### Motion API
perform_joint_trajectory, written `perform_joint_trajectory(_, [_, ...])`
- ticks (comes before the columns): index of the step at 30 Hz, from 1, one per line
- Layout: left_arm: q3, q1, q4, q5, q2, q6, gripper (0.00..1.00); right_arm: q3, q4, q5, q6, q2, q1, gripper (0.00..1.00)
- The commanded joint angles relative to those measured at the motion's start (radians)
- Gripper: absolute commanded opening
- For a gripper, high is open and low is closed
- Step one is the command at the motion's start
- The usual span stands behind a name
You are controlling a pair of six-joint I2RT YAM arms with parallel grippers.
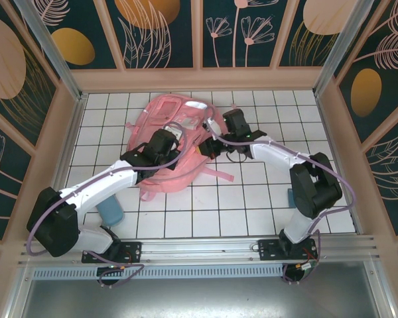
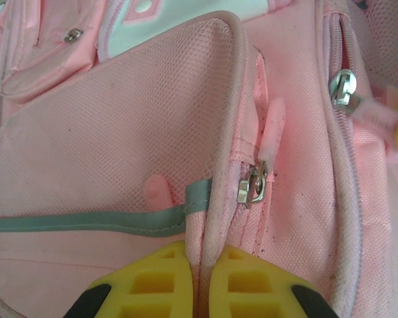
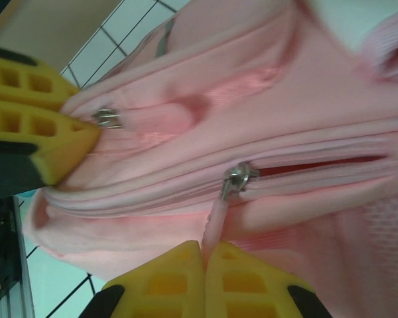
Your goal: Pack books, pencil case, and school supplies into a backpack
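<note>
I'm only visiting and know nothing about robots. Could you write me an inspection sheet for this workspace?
Surface: white tiled table, nothing spilled.
Job's things: pink backpack lying mid-table, one zip partly open.
Clutter: blue object beside the left arm, smaller blue object beside the right arm; too small to identify.
Grippers: left gripper shut on the backpack's piped seam; right gripper shut on a pink zip pull.
Cables: purple cables running along both arms.
Surroundings: floral wall panels, metal rail.
</note>
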State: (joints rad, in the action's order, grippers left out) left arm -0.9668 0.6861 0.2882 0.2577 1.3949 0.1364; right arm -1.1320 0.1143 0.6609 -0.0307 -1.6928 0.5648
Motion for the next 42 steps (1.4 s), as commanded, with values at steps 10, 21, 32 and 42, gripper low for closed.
perform_joint_trajectory(10, [-0.072,0.003,-0.313,-0.122,0.032,0.085,0.00,0.137,-0.086,-0.008,0.044,0.160,0.136,0.00])
perform_joint_trajectory(21, [-0.282,0.002,-0.336,-0.316,0.233,0.123,0.00,0.189,-0.014,-0.239,-0.018,0.285,0.048,0.00])
perform_joint_trajectory(32, [-0.328,0.002,-0.369,-0.302,0.283,0.143,0.00,0.281,-0.073,-0.169,0.027,0.331,0.118,0.04])
perform_joint_trajectory(42, [-0.219,0.002,-0.383,-0.261,0.199,0.100,0.00,0.400,-0.215,-0.191,0.398,0.484,-0.145,0.49])
